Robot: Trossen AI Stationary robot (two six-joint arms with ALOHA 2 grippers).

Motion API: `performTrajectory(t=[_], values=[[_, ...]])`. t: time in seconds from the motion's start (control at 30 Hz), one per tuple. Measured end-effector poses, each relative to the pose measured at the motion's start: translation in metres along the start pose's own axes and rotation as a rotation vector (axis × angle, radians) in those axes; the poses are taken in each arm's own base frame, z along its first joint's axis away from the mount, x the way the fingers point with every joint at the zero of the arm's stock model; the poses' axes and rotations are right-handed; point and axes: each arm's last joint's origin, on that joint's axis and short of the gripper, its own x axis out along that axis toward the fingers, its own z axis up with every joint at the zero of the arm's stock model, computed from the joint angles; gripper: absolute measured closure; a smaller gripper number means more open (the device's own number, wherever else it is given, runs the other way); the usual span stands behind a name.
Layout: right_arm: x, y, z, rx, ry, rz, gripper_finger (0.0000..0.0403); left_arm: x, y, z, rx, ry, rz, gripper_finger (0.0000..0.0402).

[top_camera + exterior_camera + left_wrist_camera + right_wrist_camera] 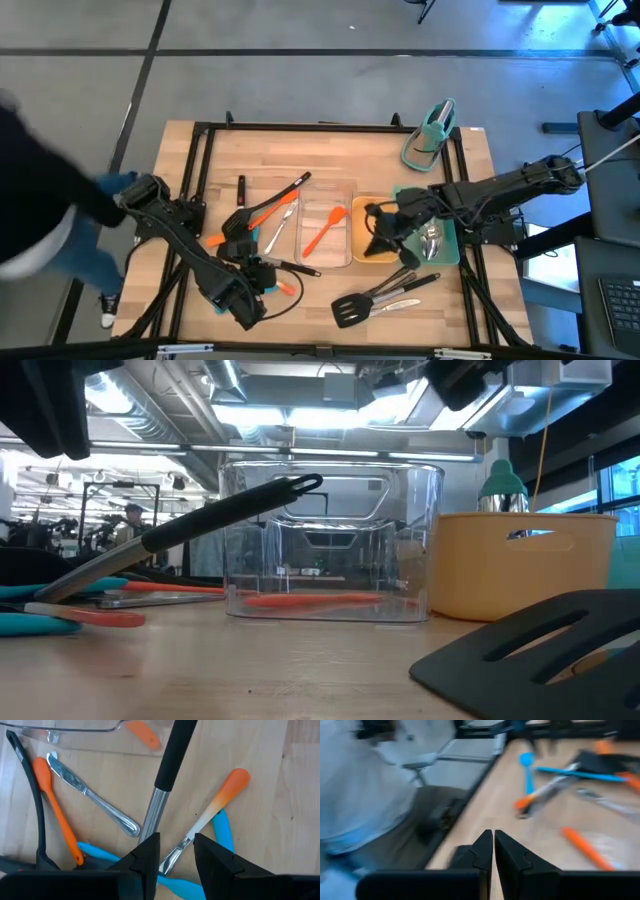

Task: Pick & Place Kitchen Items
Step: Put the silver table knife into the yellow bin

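Several kitchen items lie at the table's near left: an orange spatula (52, 805), a steel knife (92, 795), a blue utensil (222, 827) and an orange-handled utensil (220, 802). A black-handled steel utensil (167, 765) sticks up with its loop end in front of the clear tray. My left gripper (175, 857) (262, 274) is open just above them, its fingers on either side of the orange-handled utensil's metal end. Another orange spatula (325, 232) lies inside the clear tray (340, 190). My right gripper (493, 845) (372, 232) is shut and hovers over the yellow tray (358, 205).
A black slotted turner lies at the near middle. Steel spoons lie in a teal tray (448, 245) right of the yellow one. A teal stand (430, 135) sits at the far right. A person (60, 200) stands at the table's left edge.
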Motion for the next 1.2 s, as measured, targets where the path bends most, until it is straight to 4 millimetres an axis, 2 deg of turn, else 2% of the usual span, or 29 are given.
performTrajectory(t=[0.13, 0.33, 0.57, 0.87, 1.2], values=[[0.005, 0.018, -0.003, 0.05, 0.031, 0.099, 0.0382, 0.001, -0.002, 0.004, 0.012, -0.021, -0.026, 0.0286], [0.017, 0.044, -0.011, 0.146, 0.092, 0.173, 0.0372, -0.003, -0.019, 0.019, 0.132, -0.179, -0.175, 0.0286], [0.042, 0.068, -0.035, 0.18, 0.224, 0.078, 0.0315, -0.011, -0.018, 0.028, 0.201, -0.218, -0.182, 0.0286], [0.069, 0.081, -0.072, 0.255, 0.426, -0.047, 0.0227, -0.014, -0.02, 0.034, 0.198, -0.317, -0.133, 0.0286], [0.094, 0.073, -0.102, 0.339, 0.566, -0.185, 0.021, -0.014, -0.019, 0.035, 0.192, -0.339, -0.106, 0.0286]])
